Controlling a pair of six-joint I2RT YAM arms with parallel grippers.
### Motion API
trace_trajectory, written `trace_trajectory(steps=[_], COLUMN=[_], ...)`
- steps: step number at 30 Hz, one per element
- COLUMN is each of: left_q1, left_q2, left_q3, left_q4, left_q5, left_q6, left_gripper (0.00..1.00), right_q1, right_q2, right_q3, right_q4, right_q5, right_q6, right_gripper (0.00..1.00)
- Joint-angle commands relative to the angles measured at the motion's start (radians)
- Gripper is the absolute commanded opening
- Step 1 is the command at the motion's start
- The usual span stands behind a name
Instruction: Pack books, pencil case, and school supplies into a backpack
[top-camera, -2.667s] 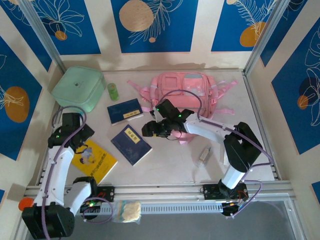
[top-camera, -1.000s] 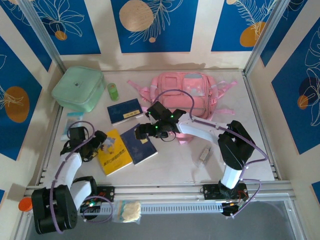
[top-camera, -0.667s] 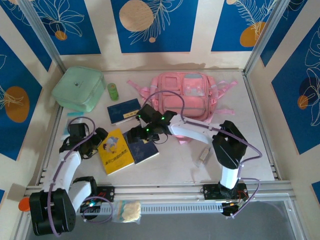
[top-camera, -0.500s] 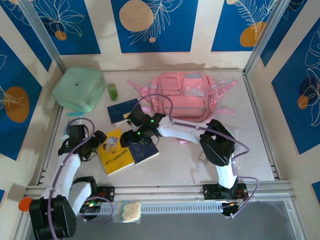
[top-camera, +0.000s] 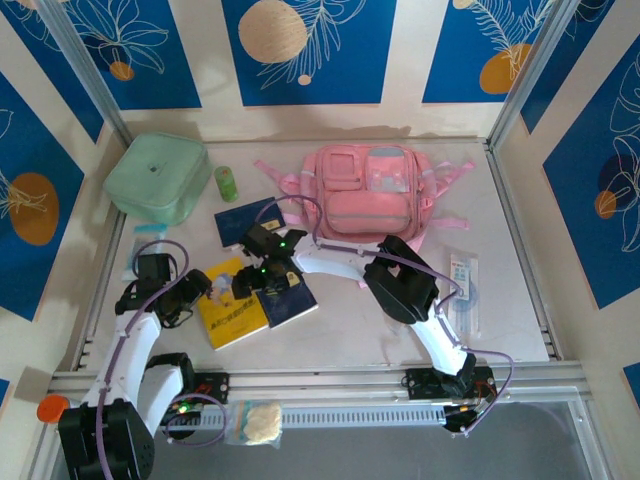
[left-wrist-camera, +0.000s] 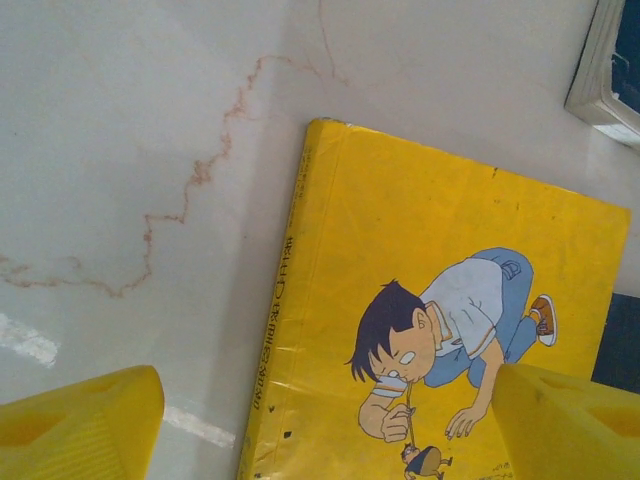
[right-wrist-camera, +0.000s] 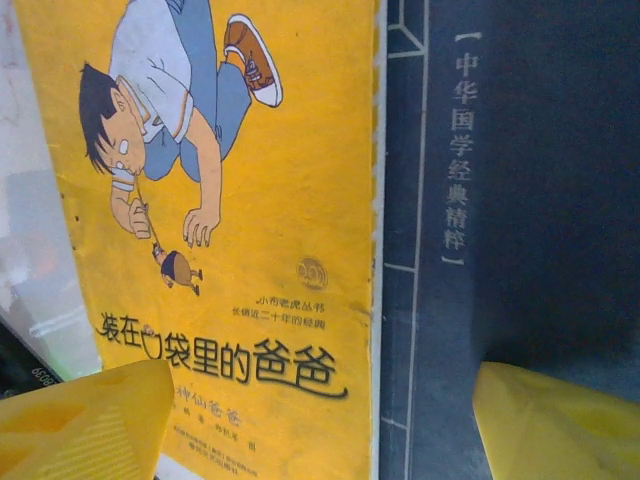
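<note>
The book-gathering step is judged to be in hand, with nothing packed so far. The yellow book (top-camera: 230, 312) lies flat at the near left of the table (top-camera: 340, 340), and its right edge is pressed against a navy book (top-camera: 292, 300). Whether the two overlap cannot be told. A second navy book (top-camera: 245, 218) lies just beyond them. The backpack (top-camera: 372, 195) is set at the far middle, close beside the farther navy book, and whether it is unzipped cannot be told.

The left gripper (top-camera: 202, 288) is held spread over the yellow book's left edge, with nothing between its fingers (left-wrist-camera: 85, 420). The right gripper (top-camera: 250, 282) is likewise spread, poised over the seam of the two books and gripping nothing.

A grip on a thin, flat cover is called for next, probably by working one edge up. Little room is left between the two grippers. To the right, bare table is open toward the white and light-blue packet (top-camera: 463, 290). The mint box (top-camera: 157, 178) and green bottle (top-camera: 226, 183) crowd the far left.
</note>
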Motion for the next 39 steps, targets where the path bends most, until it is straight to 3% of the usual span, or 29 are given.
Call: trace_trajectory(steps=[1, 14, 19, 24, 31, 39], left_q1=[-0.005, 0.001, 0.049, 0.105, 0.107, 0.106], left_q2=[-0.010, -0.025, -0.018, 0.001, -0.029, -0.006], left_q3=[-0.003, -0.031, -0.036, -0.037, -0.073, -0.093], left_q4=[-0.029, -0.013, -0.005, 0.001, 0.062, 0.088], left_q5=[-0.035, -0.062, -0.043, 0.016, 0.105, 0.143], left_q6=[-0.005, -0.064, -0.068, -0.047, -0.045, -0.031], left_gripper=[0.84, 0.86, 0.86, 0.78, 0.61, 0.54], right_q1=[0.022, 0.060, 0.086, 0.065, 0.041, 0.044], right_q2=[0.044, 0.078, 0.096, 0.104, 0.128, 0.192], right_q3=[0.065, 0.132, 0.162, 0.164, 0.172, 0.229], right_q4=[-0.030, -0.053, -0.021, -0.035, -0.090, -0.103], right_q5=[-0.009, -0.013, -0.070, -0.069, -0.027, -0.044], right_q6=[-0.014, -0.026, -0.016, -0.001, 0.007, 0.014], right_gripper=[0.79, 0.79, 0.79, 0.78, 0.71, 0.70])
